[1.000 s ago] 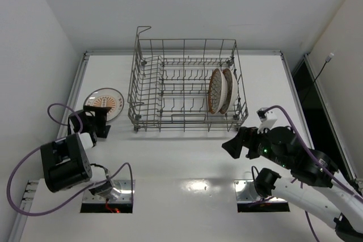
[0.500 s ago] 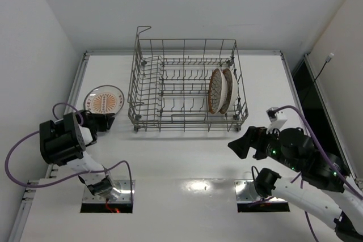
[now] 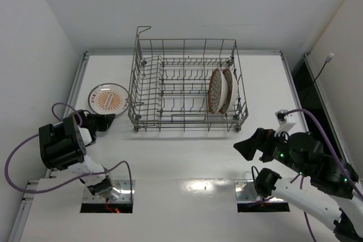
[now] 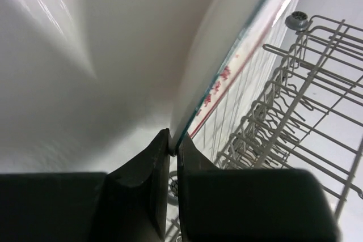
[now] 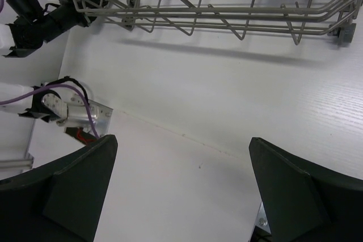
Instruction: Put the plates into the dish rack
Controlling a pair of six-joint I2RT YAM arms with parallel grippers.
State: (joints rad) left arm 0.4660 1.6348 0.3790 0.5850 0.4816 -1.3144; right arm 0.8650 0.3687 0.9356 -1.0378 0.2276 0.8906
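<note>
The left fingers (image 4: 142, 185) are pinched tight on the near rim of the orange-centred plate (image 3: 108, 99), which lies just left of the dish rack (image 3: 184, 40) near the left edge of the desk (image 3: 187, 157); whether its far side touches the desk I cannot tell. Two other plates (image 3: 215, 90) stand on edge side by side between the tines at the rack's right end. The right fingers (image 5: 74, 185) are spread wide, holding nothing, above the desk in front of the rack's right corner.
</note>
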